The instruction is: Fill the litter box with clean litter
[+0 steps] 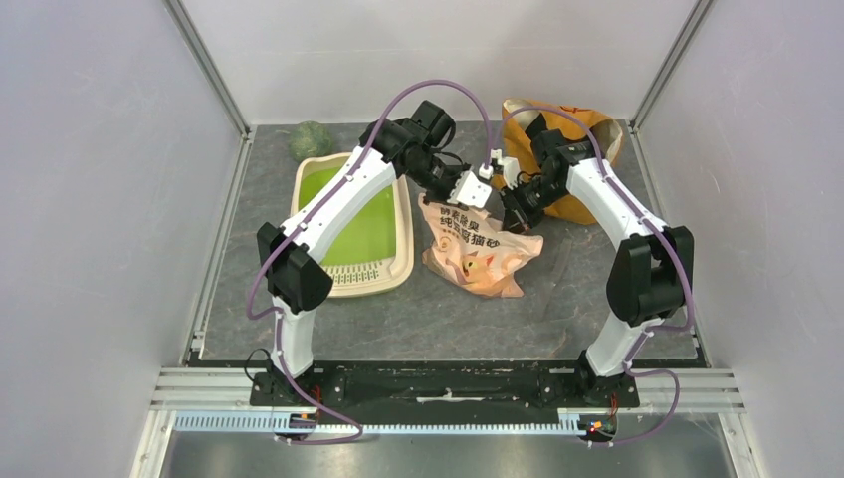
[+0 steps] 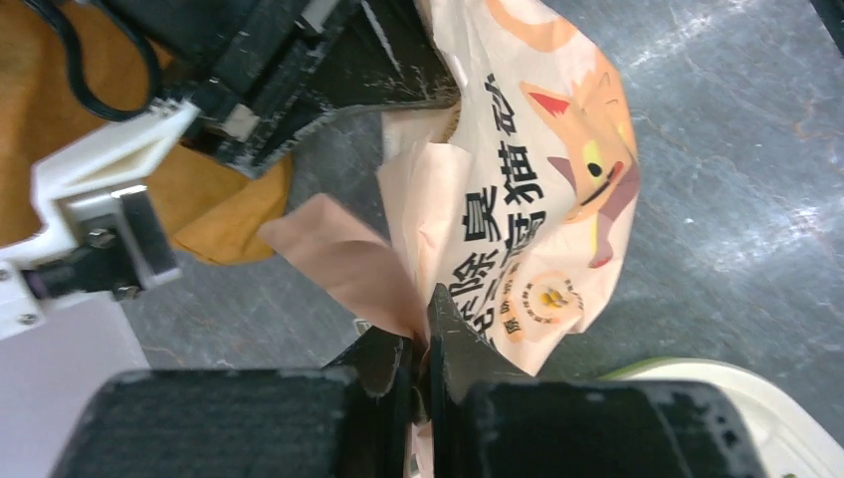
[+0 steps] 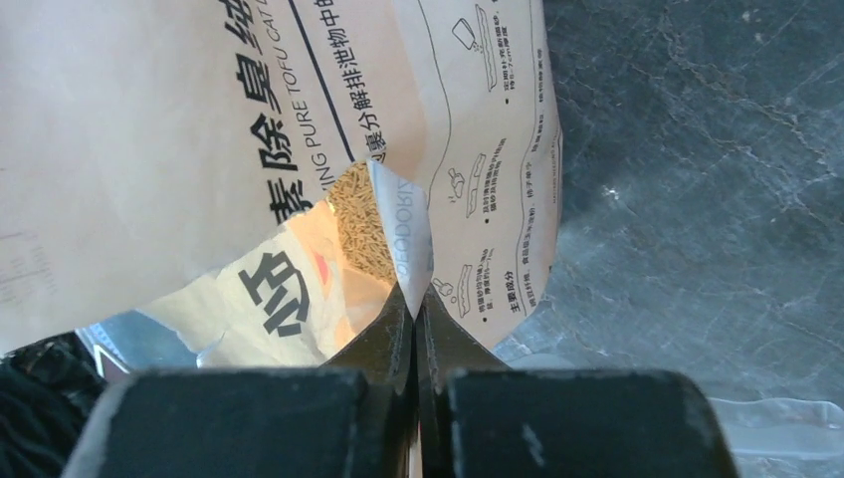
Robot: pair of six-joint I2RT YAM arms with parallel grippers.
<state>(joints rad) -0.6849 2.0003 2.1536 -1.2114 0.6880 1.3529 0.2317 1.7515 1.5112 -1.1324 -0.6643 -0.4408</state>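
Note:
The cream litter box with a green inside lies left of centre; its rim shows in the left wrist view. The peach-orange litter bag with a cartoon cat lies right of it. My left gripper is shut on the bag's top edge. My right gripper is shut on the opposite edge of the bag's mouth. Through the open mouth I see beige litter granules inside the bag. No litter shows in the box.
A mustard-yellow fabric bag stands at the back right, just behind my right arm, and shows in the left wrist view. A dark green ball sits at the back left. Enclosure walls ring the grey mat.

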